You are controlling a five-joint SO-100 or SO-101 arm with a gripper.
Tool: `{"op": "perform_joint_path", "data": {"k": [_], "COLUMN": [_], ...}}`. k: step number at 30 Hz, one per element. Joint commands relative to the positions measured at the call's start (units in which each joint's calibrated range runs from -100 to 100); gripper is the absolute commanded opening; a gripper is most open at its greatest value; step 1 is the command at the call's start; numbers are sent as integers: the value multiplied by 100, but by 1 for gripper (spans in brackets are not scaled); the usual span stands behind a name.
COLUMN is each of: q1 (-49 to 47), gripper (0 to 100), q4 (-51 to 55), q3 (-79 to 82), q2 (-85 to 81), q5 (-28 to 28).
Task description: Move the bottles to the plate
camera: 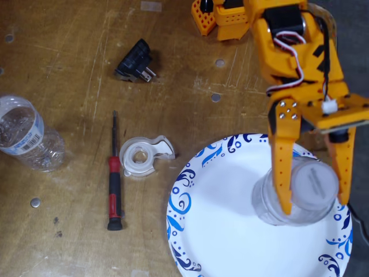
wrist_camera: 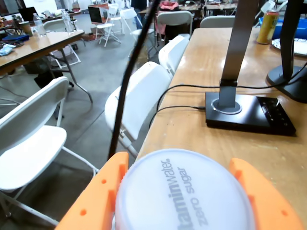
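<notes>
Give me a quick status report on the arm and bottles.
Gripper shut on capped bottle, upright over plate. Second bottle standing off plate, left. Nothing blocking.

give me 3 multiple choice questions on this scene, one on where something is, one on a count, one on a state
1. Where does the screwdriver lie in the fixed view?
A. on the plate
B. on the table left of the tape dispenser
C. under the plug adapter

2. How many bottles show in the fixed view?
A. one
B. two
C. four

3. What is the gripper doing?
A. hanging open above the bare table
B. closed on the screwdriver
C. holding a bottle upright over the plate

Key:
1 B: the red and black screwdriver lies on wood just left of the clear tape dispenser.
2 B: one bottle stands at the left edge, another bottle stands between the orange fingers.
3 C: the fingers flank the capped bottle, which stands within the plate rim.
</notes>
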Motion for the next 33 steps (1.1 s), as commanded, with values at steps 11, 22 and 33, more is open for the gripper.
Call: {"op": "perform_joint_path", "data": {"k": [11,22,33], "q1": [-384,-384,-417], "gripper": [6,6,6], "q4": [-661,-2349,-3333], "q3": [83,1551,2470], "q2": [284,242,292], "q5": [-41,0,6]}}
